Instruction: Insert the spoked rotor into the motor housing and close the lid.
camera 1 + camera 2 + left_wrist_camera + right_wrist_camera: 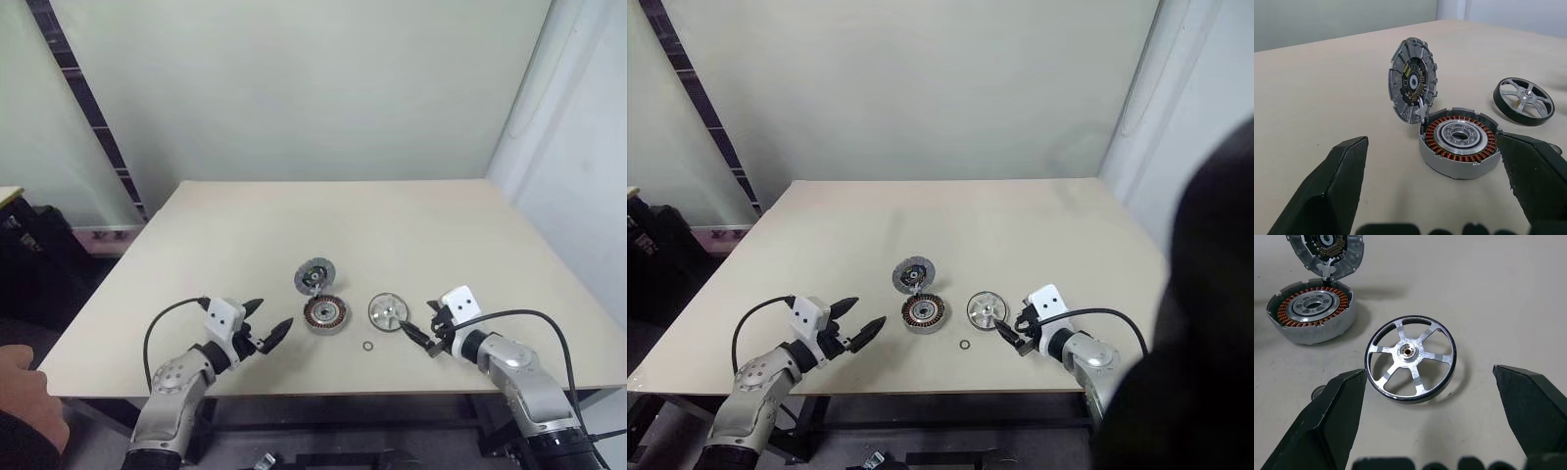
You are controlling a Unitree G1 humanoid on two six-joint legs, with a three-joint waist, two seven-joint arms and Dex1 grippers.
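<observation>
The motor housing (325, 313) lies on the table near its front edge, with copper windings showing inside. The lid (313, 276) stands tilted open at the housing's far side and joins it at the rim (1420, 115). The spoked rotor (388, 311) lies flat to the right of the housing, apart from it. My left gripper (272, 315) is open just left of the housing and points at it. Just right of the rotor my right gripper (419, 339) stands open, and in the right wrist view the rotor (1410, 357) lies ahead between its fingers.
A tiny loose ring (367, 346) lies in front of the housing and rotor. The beige table (343, 215) stretches bare behind the parts. A person's hand (22, 392) shows at the lower left, off the table. A dark blurred shape (1205, 323) covers the right side.
</observation>
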